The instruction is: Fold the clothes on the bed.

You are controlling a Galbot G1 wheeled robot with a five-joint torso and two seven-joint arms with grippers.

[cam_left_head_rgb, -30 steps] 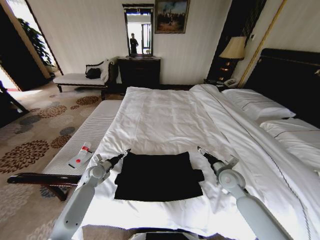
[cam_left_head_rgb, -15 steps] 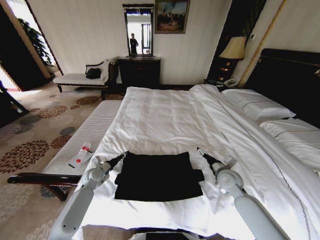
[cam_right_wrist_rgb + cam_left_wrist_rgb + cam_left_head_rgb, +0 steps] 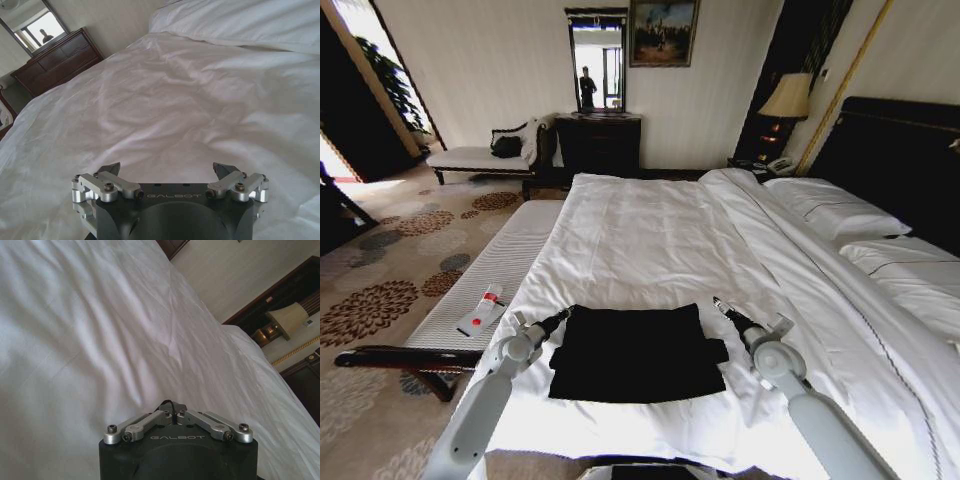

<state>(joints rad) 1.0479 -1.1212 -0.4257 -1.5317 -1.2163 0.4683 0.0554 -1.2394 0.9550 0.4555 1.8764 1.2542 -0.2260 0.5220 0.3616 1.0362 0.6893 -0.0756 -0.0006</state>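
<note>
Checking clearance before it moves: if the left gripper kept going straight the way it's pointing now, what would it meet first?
Probably the black T-shirt: the left gripper points at its near corner on the bed. If it passes above the cloth, white duvet comes next; depth is unclear.

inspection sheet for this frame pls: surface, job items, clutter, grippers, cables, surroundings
Surface: bed with rumpled white sheets and pillows by the dark headboard.
Job's things: black T-shirt lies flat near the bed's near edge, a sleeve poking out on the robot's right.
Clutter: small red-and-white item on the white-cushioned bench left of the bed.
Grippers: left gripper shut, at the shirt's far left corner; right gripper open, just off the far right corner, holding nothing.
Cables: nothing seen.
Surroundings: patterned carpet, chaise, dark dresser with mirror, bedside lamp.
</note>
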